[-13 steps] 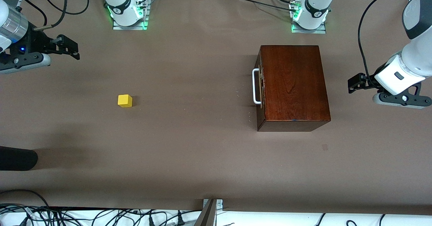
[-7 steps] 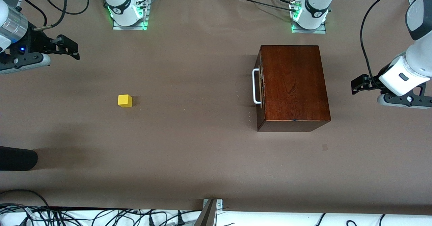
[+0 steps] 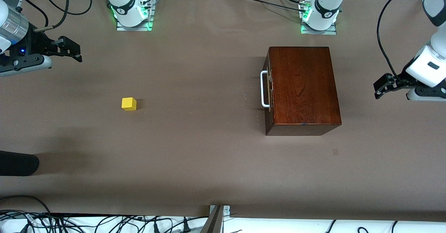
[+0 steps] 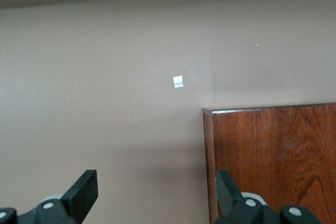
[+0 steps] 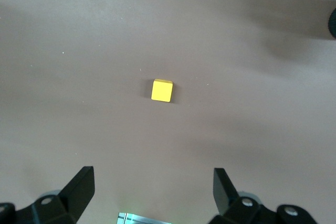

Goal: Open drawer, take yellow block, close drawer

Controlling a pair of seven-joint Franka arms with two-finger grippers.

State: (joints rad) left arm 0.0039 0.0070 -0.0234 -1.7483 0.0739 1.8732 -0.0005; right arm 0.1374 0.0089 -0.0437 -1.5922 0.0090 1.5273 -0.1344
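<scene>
Yellow block apart from right gripper

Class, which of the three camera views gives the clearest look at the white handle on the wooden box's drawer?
The front view: the white handle shows whole against the shut drawer, facing the right arm's end of the table. The left wrist view shows only the wooden box top and one edge, no handle. The right wrist view shows the yellow block, not the box.

Our white, rounded arms; black grippers; green-lit bases; black cables; a blue lamp by one wrist
</scene>
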